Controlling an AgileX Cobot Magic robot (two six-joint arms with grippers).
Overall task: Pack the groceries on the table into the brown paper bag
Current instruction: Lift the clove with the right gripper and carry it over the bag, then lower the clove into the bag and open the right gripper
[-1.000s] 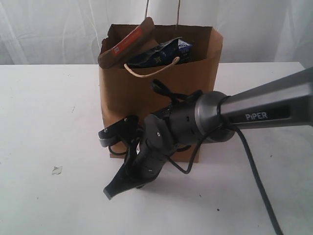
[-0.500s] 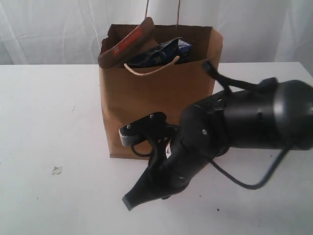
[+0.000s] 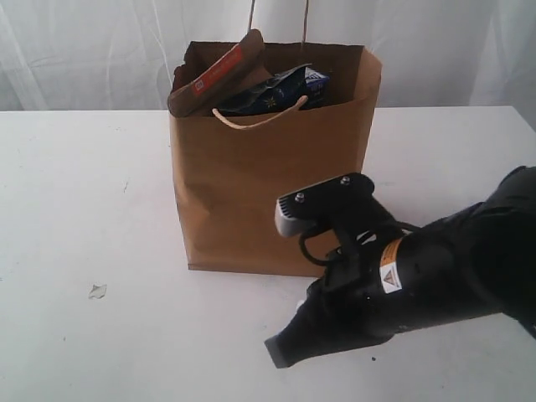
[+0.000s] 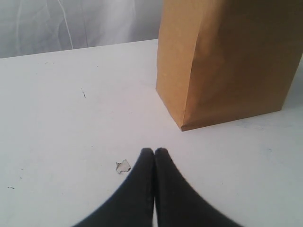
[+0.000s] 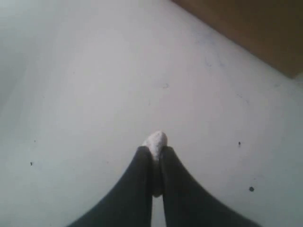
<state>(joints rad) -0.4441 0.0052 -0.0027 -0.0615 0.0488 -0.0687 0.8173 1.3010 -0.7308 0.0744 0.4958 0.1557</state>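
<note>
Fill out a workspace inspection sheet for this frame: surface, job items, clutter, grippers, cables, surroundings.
Surface: white table, a few dark specks.
Job's things: brown paper bag upright; brown-orange foil pouch and dark blue packet poke out of its top; no groceries seen on the table.
Clutter: white scrap on the table, left of the bag.
Grippers: left gripper shut, empty, held level well above the table; right gripper shut on a small white crumb.
Cables: black cable looped at the right wrist.
Surroundings: white curtain behind the table.
</note>
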